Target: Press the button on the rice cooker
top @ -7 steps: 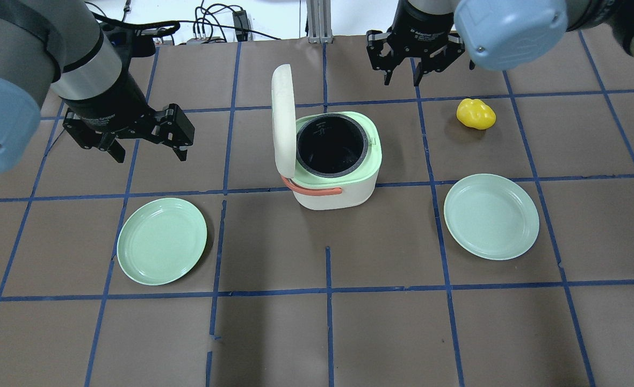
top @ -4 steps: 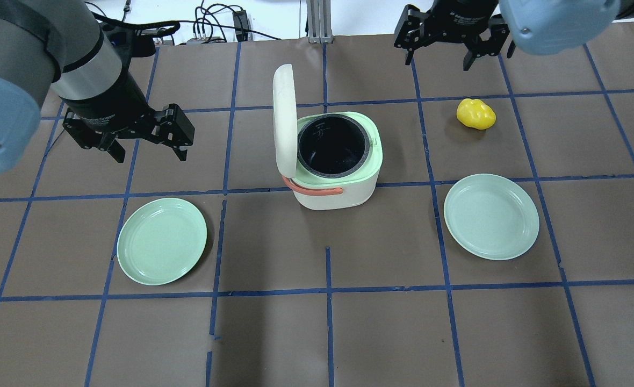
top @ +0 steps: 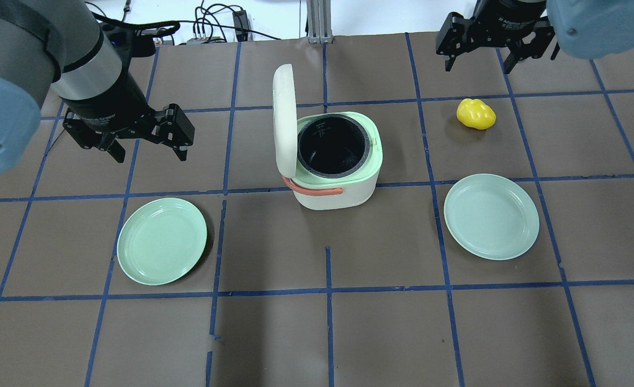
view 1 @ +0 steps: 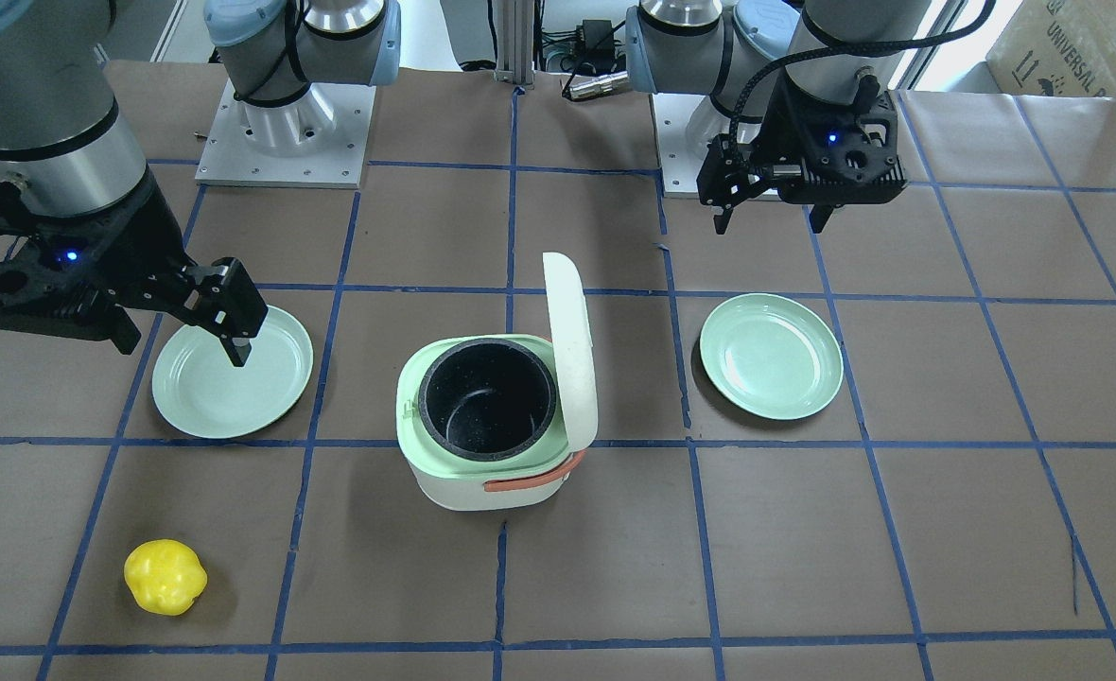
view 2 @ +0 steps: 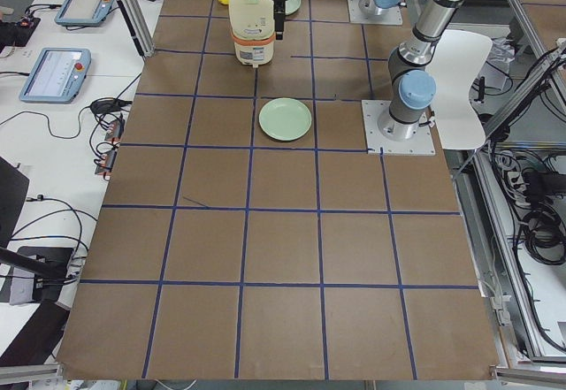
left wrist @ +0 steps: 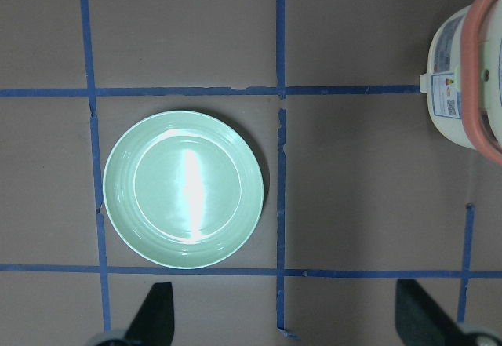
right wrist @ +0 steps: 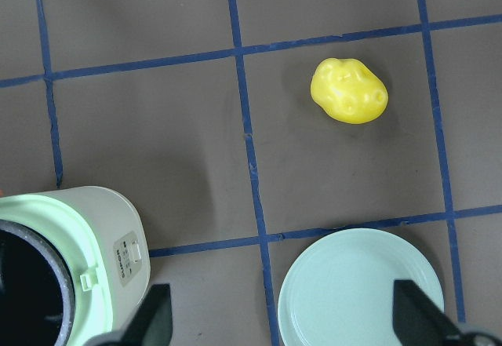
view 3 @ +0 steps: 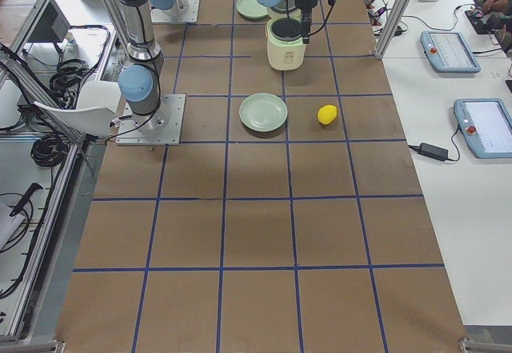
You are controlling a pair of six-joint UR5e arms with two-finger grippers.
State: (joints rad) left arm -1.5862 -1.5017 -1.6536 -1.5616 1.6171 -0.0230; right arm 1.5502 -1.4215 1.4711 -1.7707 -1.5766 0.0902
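Observation:
The white rice cooker [top: 349, 191] stands mid-table with its lid [top: 284, 121] upright and open, showing the pale green rim and black pot. The orange-red handle [top: 317, 190] lies along its near side. It also shows in the front view [view 1: 468, 487], the left wrist view [left wrist: 459, 71] and the right wrist view [right wrist: 102, 244]. My left gripper [top: 150, 157] is open and empty, left of the cooker above the table. My right gripper [top: 477, 67] is open and empty at the back right, well away from the cooker.
A mint-green plate [top: 161, 241] lies front left and another [top: 491, 216] front right. A yellow lumpy object [top: 476, 114] lies right of the cooker, just in front of my right gripper. Blue tape lines grid the brown table.
My right gripper has moved to the right and farther back, away from the cooker. The left arm and the cooker have not moved.

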